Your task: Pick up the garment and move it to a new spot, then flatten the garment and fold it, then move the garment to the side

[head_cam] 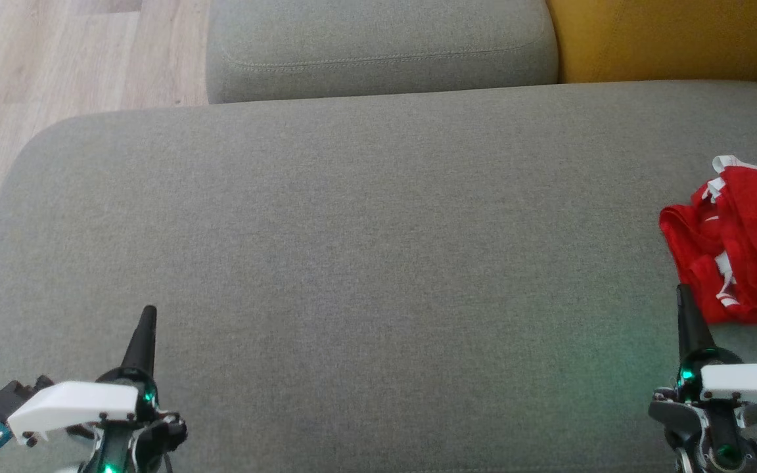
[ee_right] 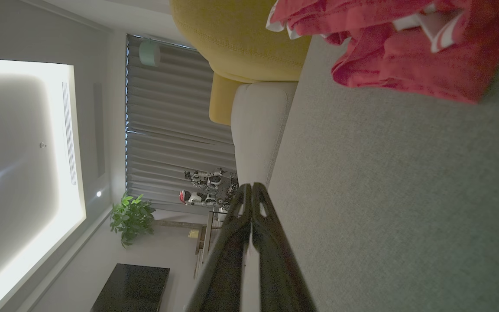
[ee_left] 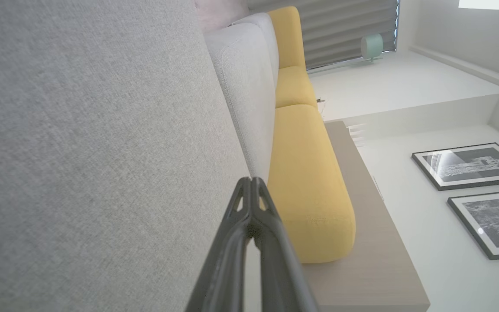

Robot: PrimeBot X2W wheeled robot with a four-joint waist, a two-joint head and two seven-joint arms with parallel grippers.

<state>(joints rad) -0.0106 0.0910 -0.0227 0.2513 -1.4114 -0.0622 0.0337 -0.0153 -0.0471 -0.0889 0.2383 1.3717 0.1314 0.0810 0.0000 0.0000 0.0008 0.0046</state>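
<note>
The red garment lies crumpled at the right edge of the seat, just beyond and right of the right gripper, whose fingers are closed and empty, while the left gripper, likewise closed, sits far left.

Even, soft light on the sofa; right wrist view dim, ceiling light glaring.

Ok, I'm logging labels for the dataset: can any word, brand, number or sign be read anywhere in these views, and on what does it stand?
None can be read.
The red garment has white trim, but no legible print or label.
The framed pictures in the left wrist view hold grey images with no readable lettering.
</note>
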